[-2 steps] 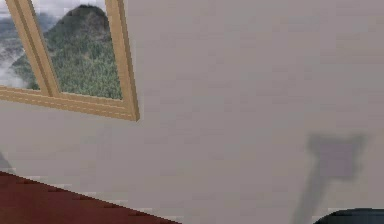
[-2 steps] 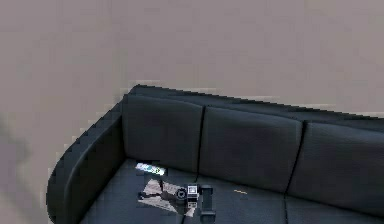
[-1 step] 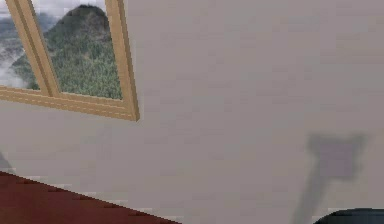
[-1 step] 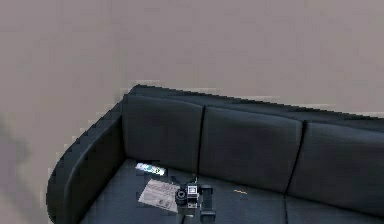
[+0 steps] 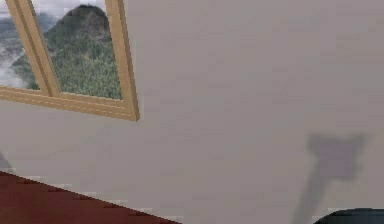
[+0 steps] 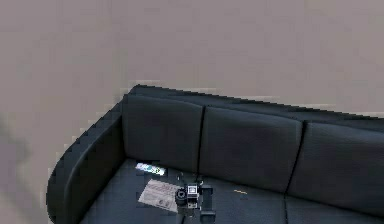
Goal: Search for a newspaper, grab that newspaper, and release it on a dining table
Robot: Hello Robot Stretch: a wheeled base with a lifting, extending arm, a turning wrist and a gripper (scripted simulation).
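**A:** Which step is in hand?

**B:** The grab, I'd judge. The search looks finished. A flat, pale-grey printed paper sheet (image 6: 153, 194), by its look the newspaper, lies on the seat of the black leather sofa (image 6: 250, 140). It is toward the sofa's left end and near the front edge.

**A:** And the jaws?

**B:** They sit at the end of the dark square arm bar (image 6: 206, 212), just right of the newspaper. I cannot tell whether they are apart or together, or whether they touch the paper. The sheet lies on the seat right beside them, so I can't say whether they hold anything either.

**A:** What does the next move call for?

**B:** A sure hold on the paper's right edge. A thin sheet on a soft seat gives little to catch, so I'd expect a careful approach. After that comes a lift clear of the cushion, then the drive to the dining desk.

**A:** Counts?

**B:** One sofa with three back cushions and one newspaper. One small whitish slab with bluish-green marks lies just beyond the paper, toward the backrest. There is one arm. Ahead, one wooden-framed window (image 5: 75, 45) has two panes in sight, set in a plain beige wall (image 5: 250, 90). One strip of dark red floor (image 5: 40, 200) lies at the near left.
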